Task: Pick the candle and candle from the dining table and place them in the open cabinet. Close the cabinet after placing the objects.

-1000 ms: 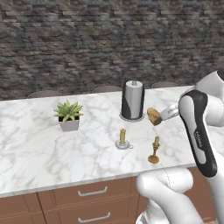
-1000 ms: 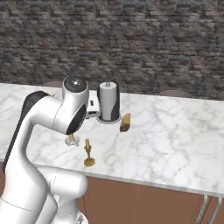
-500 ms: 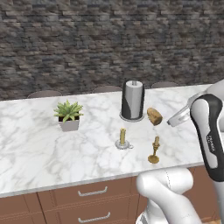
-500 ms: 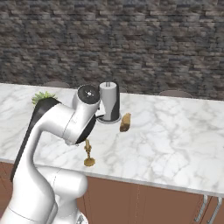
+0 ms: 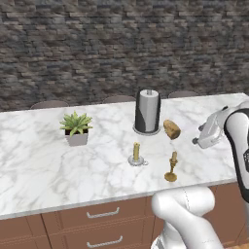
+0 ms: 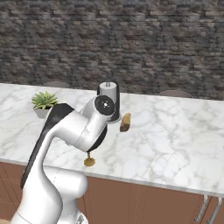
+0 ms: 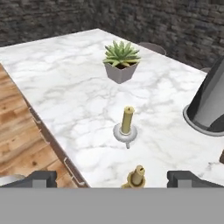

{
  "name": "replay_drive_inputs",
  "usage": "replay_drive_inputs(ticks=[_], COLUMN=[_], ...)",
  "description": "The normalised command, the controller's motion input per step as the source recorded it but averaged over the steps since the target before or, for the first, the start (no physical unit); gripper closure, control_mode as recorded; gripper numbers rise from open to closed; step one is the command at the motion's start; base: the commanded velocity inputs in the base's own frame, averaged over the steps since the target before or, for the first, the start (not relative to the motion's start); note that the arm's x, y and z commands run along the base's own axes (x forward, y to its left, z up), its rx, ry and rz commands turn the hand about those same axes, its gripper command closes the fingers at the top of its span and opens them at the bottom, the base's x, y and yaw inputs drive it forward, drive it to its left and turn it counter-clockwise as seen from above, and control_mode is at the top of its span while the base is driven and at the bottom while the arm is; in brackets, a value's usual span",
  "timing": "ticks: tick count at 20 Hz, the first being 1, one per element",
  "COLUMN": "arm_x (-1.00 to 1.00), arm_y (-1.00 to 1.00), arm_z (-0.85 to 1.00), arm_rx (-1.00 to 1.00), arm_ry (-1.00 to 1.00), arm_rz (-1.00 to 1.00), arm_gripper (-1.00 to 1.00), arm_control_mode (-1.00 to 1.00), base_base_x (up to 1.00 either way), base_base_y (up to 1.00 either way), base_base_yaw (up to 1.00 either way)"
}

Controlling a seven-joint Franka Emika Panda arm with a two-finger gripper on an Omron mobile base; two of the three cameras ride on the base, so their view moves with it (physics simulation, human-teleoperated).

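- The candle on the brass candlestick (image 5: 171, 168) stands upright on the dining table (image 5: 44, 165), close to its near edge; in the hand view it sits between the two fingertips, low in the picture.
- The second candle, in the silver dish holder (image 5: 137, 154), stands upright just left of and slightly beyond the first. The two are near each other but not touching.
- The gripper (image 7: 111, 177) hangs to the right of the near candlestick with its fingers spread wide and nothing between them. No contact with either candle is visible.
- Progress, judged: nothing is placed yet. Both candles remain to be lifted, carried to the cabinet and set inside, and the door then closed. The approach to the first candle is the step in hand.
- Containers: the dish holder carries its candle; a grey pot holds a green plant (image 5: 76, 129) at the left of the table.
- Other items: a paper-towel stand (image 5: 147, 112) at the far side, with a brown bread-like lump (image 5: 171, 129) just right of it.
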Motion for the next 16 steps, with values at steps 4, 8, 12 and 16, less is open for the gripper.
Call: replay_drive_inputs(ticks=[4,8,12,16], arm_x=[-0.06,-0.08,-0.07,-0.05], arm_y=[-0.10,-0.09,-0.07,-0.05], arm_z=[-0.09,-0.10,-0.12,-0.14], arm_rx=[0.00,0.00,0.00,0.00], arm_ry=[-0.07,-0.07,-0.08,-0.05], arm_rz=[0.22,0.23,0.22,0.21], arm_gripper=[-1.00,-1.00,-1.00,-1.00], arm_control_mode=[-1.00,-1.00,-1.00,-1.00], base_base_x=[0.00,0.00,0.00,0.00], base_base_y=[0.00,0.00,0.00,0.00], base_base_yaw=[0.00,0.00,0.00,0.00])
